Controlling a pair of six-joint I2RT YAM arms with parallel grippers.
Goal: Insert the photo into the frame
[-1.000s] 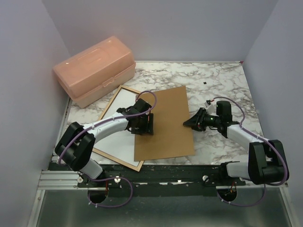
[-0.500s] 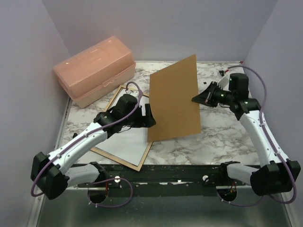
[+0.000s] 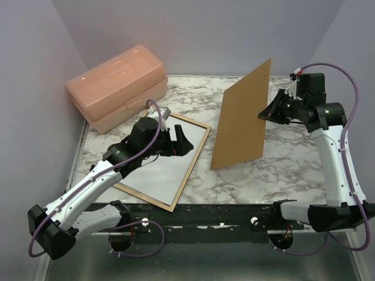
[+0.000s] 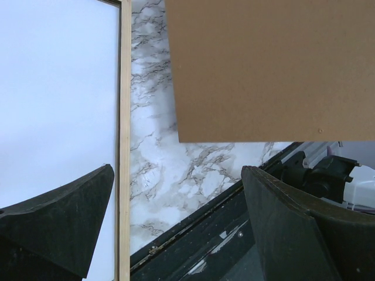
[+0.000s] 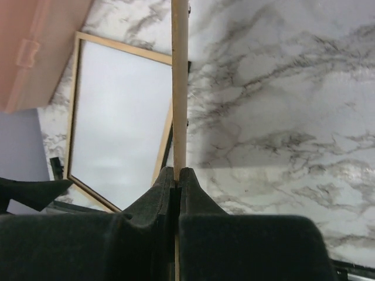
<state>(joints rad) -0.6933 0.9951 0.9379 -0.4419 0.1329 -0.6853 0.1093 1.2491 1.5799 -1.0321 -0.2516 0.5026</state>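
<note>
my right arm is reared up high, elbow straight, and my right pincer is pinched tight on the right edge of the brown backing board, which stands steeply tilted on end over the marble table; whether its lower edge touches the marble i cannot tell. my left arm reaches high and far forward, and my left pincer is spread wide, gripping nothing, above the frame. the frame lies flat, tan wood side up, and the photo lies inside it, white back showing. the board stands just right of the frame. a pink plastic box sits behind the frame's far corner.
</note>
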